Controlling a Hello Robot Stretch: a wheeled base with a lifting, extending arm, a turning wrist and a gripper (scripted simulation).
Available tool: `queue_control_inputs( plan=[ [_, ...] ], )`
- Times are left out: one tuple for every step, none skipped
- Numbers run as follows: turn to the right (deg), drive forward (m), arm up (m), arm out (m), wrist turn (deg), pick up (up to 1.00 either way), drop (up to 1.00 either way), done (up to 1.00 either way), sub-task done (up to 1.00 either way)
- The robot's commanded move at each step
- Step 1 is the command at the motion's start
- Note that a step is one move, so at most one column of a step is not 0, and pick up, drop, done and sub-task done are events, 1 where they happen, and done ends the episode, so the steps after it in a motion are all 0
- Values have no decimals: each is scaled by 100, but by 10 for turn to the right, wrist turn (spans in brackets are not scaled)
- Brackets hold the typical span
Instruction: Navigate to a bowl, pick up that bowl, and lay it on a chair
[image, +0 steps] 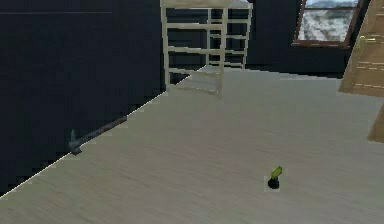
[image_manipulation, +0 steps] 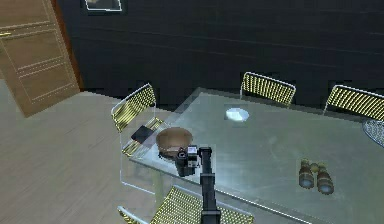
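A brown bowl (image_manipulation: 172, 140) shows near the left end of a glass-topped table (image_manipulation: 270, 150) in the arm side view. The gripper (image_manipulation: 179, 154) is right at the bowl's near rim, at the end of the dark arm bar (image_manipulation: 208, 192). Whether the bowl rests on the glass or hangs from the fingers is unclear, so I cannot tell whether the gripper holds anything. Yellow mesh chairs ring the table: one (image_manipulation: 136, 110) just beyond the bowl at the left end, two (image_manipulation: 267, 88) (image_manipulation: 355, 100) on the far side, and one (image_manipulation: 186, 208) at the near edge beside the arm.
On the table lie a small white disc (image_manipulation: 236, 114) and a pair of brown binoculars (image_manipulation: 316, 177). A wooden door (image_manipulation: 35, 60) stands at the left. Ahead is open pale floor with a small green-yellow object (image: 275, 177), a cream shelf frame (image: 205, 50), a dark wall (image: 70, 70) and a window (image: 330, 22).
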Motion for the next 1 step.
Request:
queue_control_inputs(
  plan=[
    [0,0,10,0,0,0,0,0,0]
  ],
)
